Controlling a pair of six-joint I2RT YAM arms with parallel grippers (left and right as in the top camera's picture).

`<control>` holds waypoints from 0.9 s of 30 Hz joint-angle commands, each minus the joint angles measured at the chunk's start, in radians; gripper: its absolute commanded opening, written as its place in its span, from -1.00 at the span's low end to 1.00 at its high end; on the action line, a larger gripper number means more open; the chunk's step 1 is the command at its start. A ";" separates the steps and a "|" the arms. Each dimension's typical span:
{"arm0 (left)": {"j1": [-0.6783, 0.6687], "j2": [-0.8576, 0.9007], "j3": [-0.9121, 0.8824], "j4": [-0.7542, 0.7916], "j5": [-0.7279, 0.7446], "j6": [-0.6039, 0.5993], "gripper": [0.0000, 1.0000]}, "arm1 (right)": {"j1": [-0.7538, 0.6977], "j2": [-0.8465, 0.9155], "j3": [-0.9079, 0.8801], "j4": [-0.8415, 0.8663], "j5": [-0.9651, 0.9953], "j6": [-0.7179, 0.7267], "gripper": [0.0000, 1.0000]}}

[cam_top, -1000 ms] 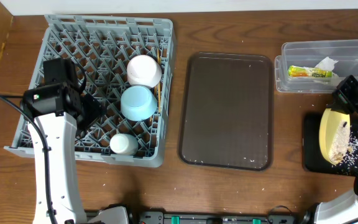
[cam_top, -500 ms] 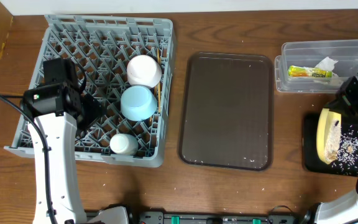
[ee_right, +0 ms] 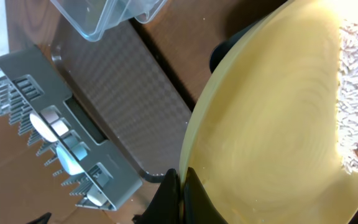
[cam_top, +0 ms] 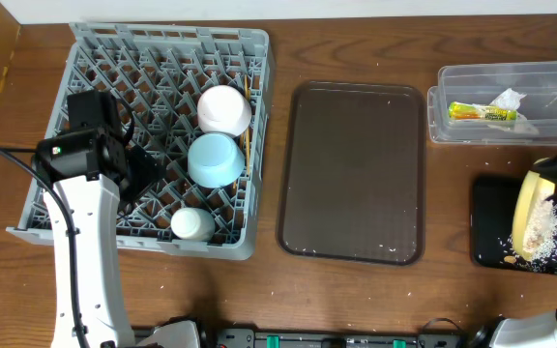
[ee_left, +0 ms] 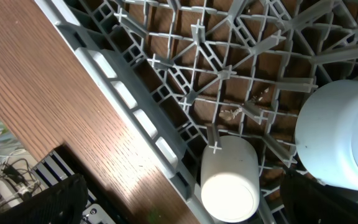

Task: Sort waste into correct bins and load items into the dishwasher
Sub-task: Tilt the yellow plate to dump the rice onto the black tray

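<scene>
My right gripper [ee_right: 180,186] is shut on the rim of the yellow plate [cam_top: 530,215] and holds it tilted steeply over the flat black bin [cam_top: 489,227]. Pale crumbs [cam_top: 542,242] cling to the plate and lie in the bin. The plate fills about half of the right wrist view [ee_right: 278,124]. The clear tub [cam_top: 506,101] holds the green-and-yellow wrapper [cam_top: 482,112] and white tissue [cam_top: 507,99]. The grey dish rack [cam_top: 153,135] holds the white bowl [cam_top: 223,109], light blue bowl [cam_top: 213,159], small white cup [cam_top: 191,224] and chopsticks [cam_top: 245,130]. My left gripper [ee_left: 179,205] hangs open over the rack's edge, by the cup [ee_left: 229,180].
A dark brown serving tray [cam_top: 352,172] lies between the rack and the bins, with nothing on it. No crumbs dot the wooden table near its front edge. My left arm [cam_top: 85,213] stands over the rack's left side.
My right gripper has shifted the plate to the right over the black bin, and more crumbs have slid down into the bin. The left arm has not moved.
</scene>
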 commanded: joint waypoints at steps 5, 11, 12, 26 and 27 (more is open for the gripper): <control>0.004 0.000 0.003 -0.003 -0.020 0.010 1.00 | -0.012 -0.019 0.019 0.001 -0.074 -0.066 -0.98; 0.004 0.000 0.003 -0.003 -0.020 0.010 1.00 | -0.012 -0.019 0.019 0.037 -0.089 -0.066 -0.98; 0.004 0.000 0.003 -0.003 -0.020 0.010 1.00 | -0.013 -0.019 0.019 0.035 -0.097 -0.066 -0.98; 0.004 0.000 0.003 -0.003 -0.020 0.010 1.00 | -0.023 -0.019 0.018 0.060 -0.122 -0.084 -0.98; 0.004 0.000 0.003 -0.003 -0.020 0.010 0.99 | -0.023 -0.019 0.018 0.063 -0.116 -0.069 -0.98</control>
